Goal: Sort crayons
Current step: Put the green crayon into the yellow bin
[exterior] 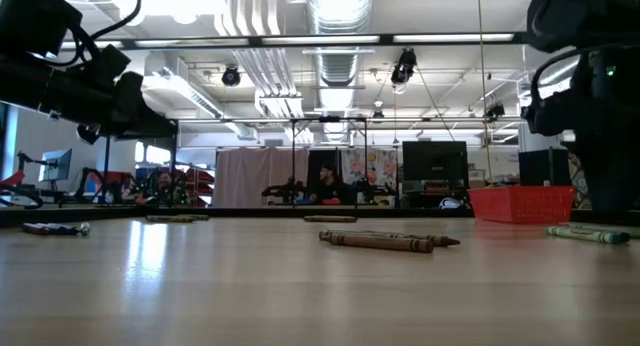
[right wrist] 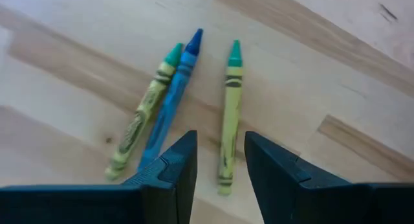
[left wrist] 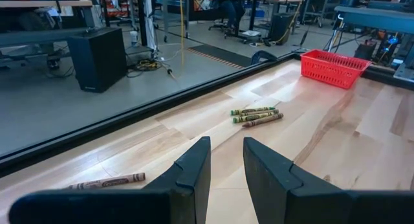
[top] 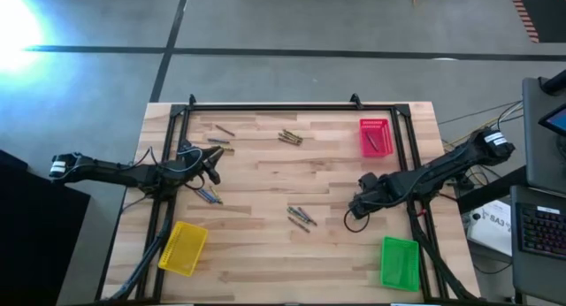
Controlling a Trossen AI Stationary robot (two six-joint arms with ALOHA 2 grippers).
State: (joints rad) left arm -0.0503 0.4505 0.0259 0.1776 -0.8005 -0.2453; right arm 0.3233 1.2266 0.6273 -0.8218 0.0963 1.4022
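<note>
Right gripper [right wrist: 217, 164] fingers parted over a green-tipped crayon [right wrist: 229, 117], left gripper [left wrist: 226, 166] fingers narrowly apart, empty.

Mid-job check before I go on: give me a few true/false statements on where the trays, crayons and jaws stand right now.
1. The red tray holds at least one crayon. True.
2. The green tray is full of crayons. False: it looks empty.
3. The right gripper has its jaws apart over a green-tipped crayon. True.
4. The left gripper holds a crayon. False: nothing sits between its jaws.
5. The yellow tray sits beside the red tray. False: they sit at opposite corners.
</note>
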